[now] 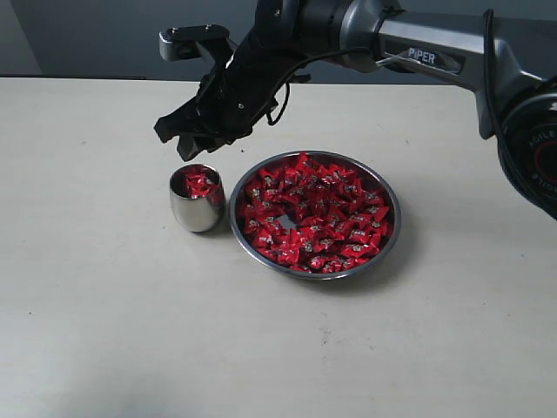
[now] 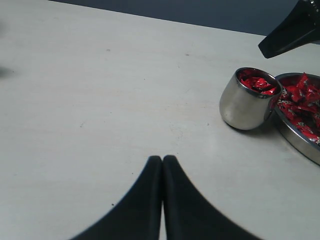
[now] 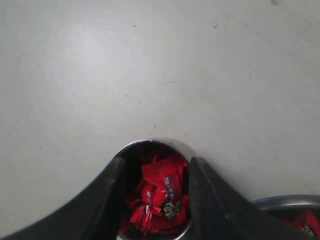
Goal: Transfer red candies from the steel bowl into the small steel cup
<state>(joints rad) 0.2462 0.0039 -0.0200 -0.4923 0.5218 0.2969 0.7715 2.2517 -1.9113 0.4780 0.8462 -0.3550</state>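
You've got the small steel cup (image 1: 197, 213): mirror-polished metal. Red candies (image 1: 198, 184) inside it: glossy, crinkly wrappers. Steel bowl (image 1: 394, 209) beside the cup: shiny metal. Table (image 1: 104, 331) under the cup: matt, smooth. Right gripper (image 1: 172, 141) above the cup: matt blk.

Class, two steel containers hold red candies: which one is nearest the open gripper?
The small steel cup, left of the wide bowl. The right gripper hangs over it, its mouth showing between the open fingers; the bowl lies off to one side.

Red candies (image 1: 313, 213) fill steel bowl (image 1: 324, 276); small steel cup (image 1: 197, 216) just beside, seemingly half-full.
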